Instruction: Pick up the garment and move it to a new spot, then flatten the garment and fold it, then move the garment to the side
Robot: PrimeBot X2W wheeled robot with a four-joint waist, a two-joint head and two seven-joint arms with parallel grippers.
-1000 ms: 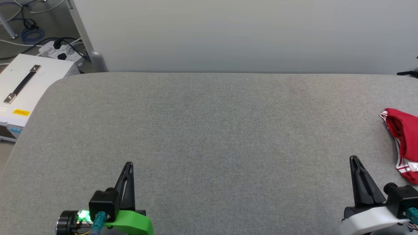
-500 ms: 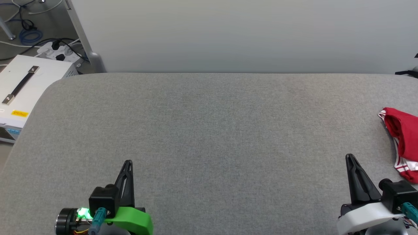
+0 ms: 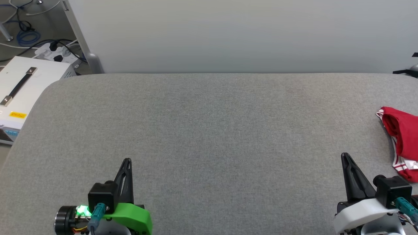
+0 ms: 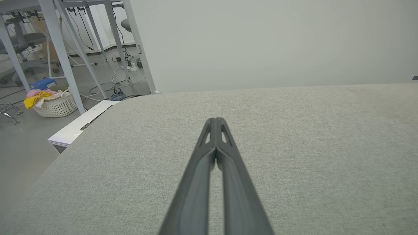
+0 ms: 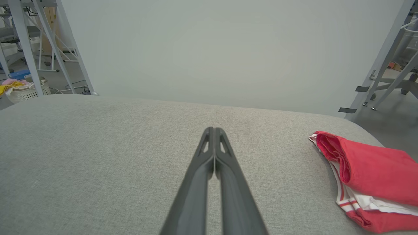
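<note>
Slight leftward drift of the whole head view is noted since the earlier frame and read as camera motion; the garment (image 3: 403, 140) is taken as unmoved, a folded red bundle with striped trim showing, near the right edge of the table (image 3: 209, 130). Both the left gripper (image 3: 127, 160) and the right gripper (image 3: 344, 155) are seen pinched fully together, nothing held, apart from the cloth. Task judged nearly done: arms are best kept clear so the fold is not disturbed.
</note>
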